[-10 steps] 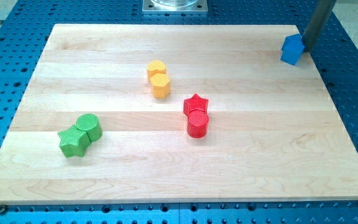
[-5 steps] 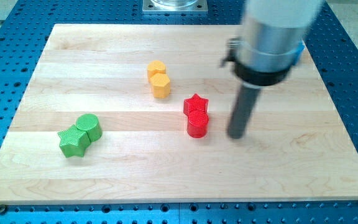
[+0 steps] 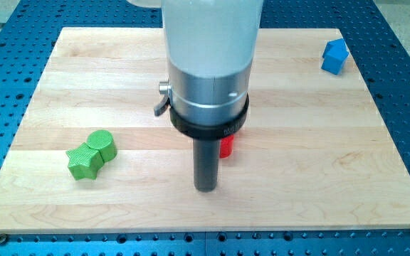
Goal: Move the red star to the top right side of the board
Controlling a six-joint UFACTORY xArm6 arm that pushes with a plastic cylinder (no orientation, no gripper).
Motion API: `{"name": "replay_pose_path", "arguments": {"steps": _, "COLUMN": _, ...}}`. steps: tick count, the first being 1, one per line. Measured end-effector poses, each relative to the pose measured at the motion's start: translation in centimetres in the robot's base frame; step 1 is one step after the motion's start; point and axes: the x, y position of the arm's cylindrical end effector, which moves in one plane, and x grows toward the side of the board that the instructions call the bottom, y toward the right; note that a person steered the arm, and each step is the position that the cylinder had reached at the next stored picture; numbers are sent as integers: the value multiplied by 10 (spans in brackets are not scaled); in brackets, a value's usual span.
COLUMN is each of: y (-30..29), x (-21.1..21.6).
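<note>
Standing low in the middle of the frame, my tip [image 3: 205, 188] rests on the wooden board [image 3: 333, 163] just below and left of a sliver of red block [image 3: 226, 146], whose shape I cannot tell because the arm's pale housing [image 3: 208, 64] hides most of it. Being a bare rod, it has hold of nothing. A green star [image 3: 82, 161] touches a green cylinder [image 3: 102, 145] at lower left, and a blue block [image 3: 334, 56] sits at upper right.

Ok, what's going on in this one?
My tip is down on the board, just below a sliver of red block showing beside the rod. The arm hides the rest of the red pieces, so contact can't be judged. A green star and green cylinder sit left; a blue block top right.
</note>
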Motion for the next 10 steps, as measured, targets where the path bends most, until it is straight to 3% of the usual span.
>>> {"name": "replay_pose_path", "arguments": {"steps": 3, "y": 13, "x": -10}}
{"name": "replay_pose_path", "arguments": {"steps": 8, "y": 69, "x": -172}}
{"name": "replay_pose_path", "arguments": {"steps": 10, "y": 57, "x": -177}}
